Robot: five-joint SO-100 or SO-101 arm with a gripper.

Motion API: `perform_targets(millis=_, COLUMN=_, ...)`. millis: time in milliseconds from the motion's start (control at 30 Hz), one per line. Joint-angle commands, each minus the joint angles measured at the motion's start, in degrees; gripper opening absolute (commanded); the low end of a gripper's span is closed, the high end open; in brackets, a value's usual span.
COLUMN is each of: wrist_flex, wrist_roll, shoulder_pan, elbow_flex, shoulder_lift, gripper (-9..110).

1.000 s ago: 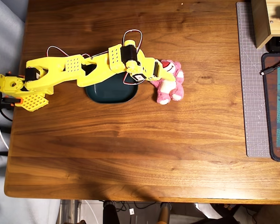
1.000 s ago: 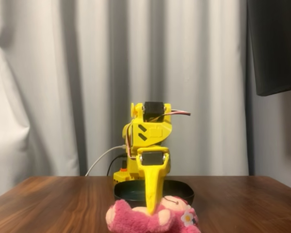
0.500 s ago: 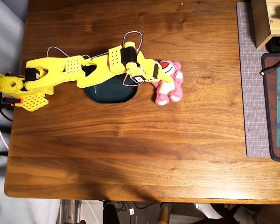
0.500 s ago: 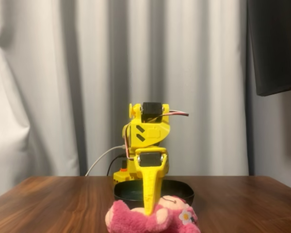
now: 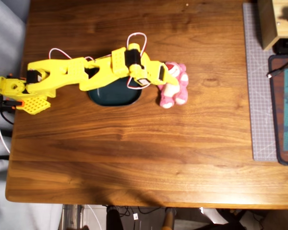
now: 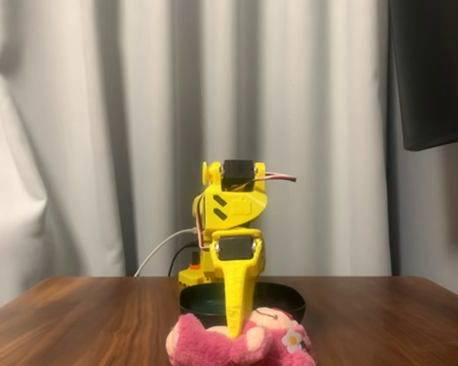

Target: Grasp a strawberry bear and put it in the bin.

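The strawberry bear (image 5: 175, 86) is seen right of centre in the overhead view, lying on the wooden table (image 5: 134, 153) just to the right of the bin (image 5: 113, 96). In the fixed view the bear (image 6: 214, 347) lies at the bottom centre of the frame, in front of the bin (image 6: 286, 299), with a small flower visible on its right side. It is not inside the bin; it rests on the tabletop beside the rim.

The gripper (image 5: 167, 76) is reached across the bin from the left of the overhead view and is placed on the upper left part of the bear. In the fixed view one yellow finger (image 6: 237, 305) is pointed straight down into the plush. Whether the jaws are closed on the bear or merely set around it cannot be told, since the tips are buried in or hidden by the plush in both views.

The approach is judged to be done and the grasp at best begun. The lift, the short carry to the left in the overhead view, and the release over the bin are all left to do.

At the right edge of the overhead view a grey cutting mat (image 5: 259, 96) and a light wooden box (image 5: 273, 21) are seen, well apart from the work.
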Motion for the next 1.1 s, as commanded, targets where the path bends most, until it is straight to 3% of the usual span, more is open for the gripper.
perform_targets(millis=0, wrist_flex=2.9, wrist_roll=-0.4, shoulder_pan=-0.4, elbow_flex=-3.3, shoulder_lift=0.4, gripper=26)
perform_targets(millis=467, wrist_flex=-1.4, wrist_roll=-1.7, shoulder_pan=1.1, elbow_flex=-3.2, shoulder_lift=0.5, gripper=24)
perform_targets(millis=733, wrist_flex=-0.8, wrist_roll=-1.8, shoulder_pan=3.0, elbow_flex=-3.1, shoulder_lift=0.5, gripper=1)
perform_targets(millis=1067, wrist_flex=0.0, wrist_roll=-1.1, shoulder_pan=2.9, elbow_flex=-3.1, shoulder_lift=0.5, gripper=0)
